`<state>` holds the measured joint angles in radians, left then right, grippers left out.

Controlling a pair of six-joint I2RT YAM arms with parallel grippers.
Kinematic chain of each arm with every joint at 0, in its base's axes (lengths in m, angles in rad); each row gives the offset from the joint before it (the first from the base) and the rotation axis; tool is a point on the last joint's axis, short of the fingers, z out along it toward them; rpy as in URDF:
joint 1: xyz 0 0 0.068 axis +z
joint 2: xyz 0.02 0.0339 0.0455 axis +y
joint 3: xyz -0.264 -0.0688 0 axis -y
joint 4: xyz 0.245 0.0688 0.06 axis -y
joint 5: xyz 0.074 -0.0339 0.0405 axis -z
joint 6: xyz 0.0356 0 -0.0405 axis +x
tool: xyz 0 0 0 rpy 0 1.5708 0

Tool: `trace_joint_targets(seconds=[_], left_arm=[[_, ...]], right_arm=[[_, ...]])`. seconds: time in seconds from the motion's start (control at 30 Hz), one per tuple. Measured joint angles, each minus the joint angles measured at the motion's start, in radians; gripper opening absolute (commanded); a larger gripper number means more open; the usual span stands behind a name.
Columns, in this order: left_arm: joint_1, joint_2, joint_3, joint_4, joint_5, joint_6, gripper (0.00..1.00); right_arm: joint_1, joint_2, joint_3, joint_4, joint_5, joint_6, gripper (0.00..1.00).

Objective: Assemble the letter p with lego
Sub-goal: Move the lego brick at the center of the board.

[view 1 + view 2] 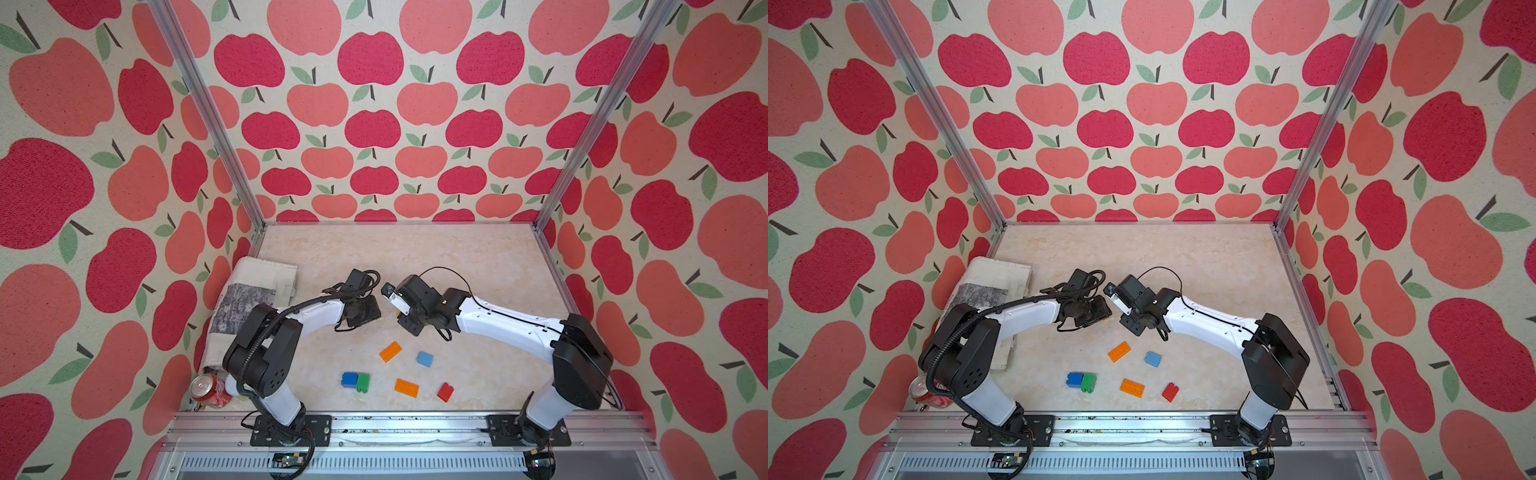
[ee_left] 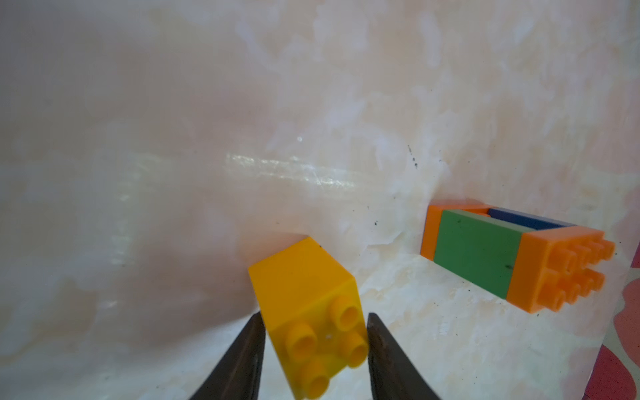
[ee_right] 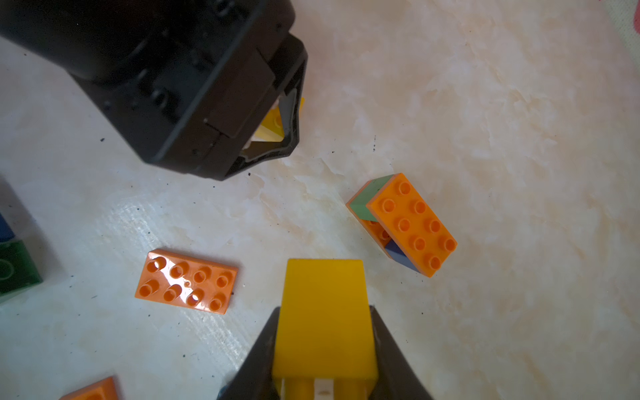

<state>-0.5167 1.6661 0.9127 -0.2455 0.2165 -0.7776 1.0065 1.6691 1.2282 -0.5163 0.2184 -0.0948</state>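
Note:
My left gripper (image 2: 314,320) points down at the table, its jaws part open around a tilted yellow lego brick (image 2: 304,294) with studs facing the camera. My right gripper (image 3: 323,349) is shut on another yellow brick (image 3: 323,311), held above the table. In a top view the two grippers (image 1: 363,316) (image 1: 409,326) face each other mid-table. A stack of two orange plates around a green and a blue brick (image 3: 412,225) stands upright between them, hidden in the top views. Loose orange plates (image 1: 390,351) (image 1: 407,388), a light blue (image 1: 425,359), a red (image 1: 445,392) and a joined blue-green pair (image 1: 356,381) lie nearer the front.
A folded newspaper (image 1: 249,299) lies along the left wall and a red soda can (image 1: 210,390) stands at the front left corner. The metal rail (image 1: 395,424) carrying both arm bases runs along the front edge. Apple-patterned walls close in the other three sides.

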Motion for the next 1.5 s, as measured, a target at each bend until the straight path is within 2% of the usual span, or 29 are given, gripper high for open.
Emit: trace_joint_targets(seconds=[0.1,0.23,0.3,0.63,0.87,1.5], left_arm=[[-0.002,0.0,0.0,0.006,-0.008,-0.003,0.49],[-0.002,0.004,0.008,-0.016,-0.061,-0.01,0.58],[-0.002,0.014,0.024,-0.035,-0.085,-0.008,0.58],[-0.009,0.099,0.113,-0.093,-0.163,0.015,0.45],[-0.054,0.101,0.121,-0.136,-0.206,0.021,0.39],[-0.204,0.054,0.121,-0.222,-0.238,-0.02,0.4]], right_arm=[[0.0,0.036,0.029,-0.023,-0.003,-0.029,0.0],[-0.002,0.064,0.06,-0.047,-0.007,-0.055,0.0],[-0.002,0.067,0.064,-0.051,-0.011,-0.061,0.0],[-0.002,0.066,0.062,-0.054,-0.018,-0.062,0.0],[-0.01,0.065,0.044,-0.054,-0.018,-0.062,0.0],[-0.045,-0.021,-0.048,-0.146,-0.038,-0.089,0.0]])
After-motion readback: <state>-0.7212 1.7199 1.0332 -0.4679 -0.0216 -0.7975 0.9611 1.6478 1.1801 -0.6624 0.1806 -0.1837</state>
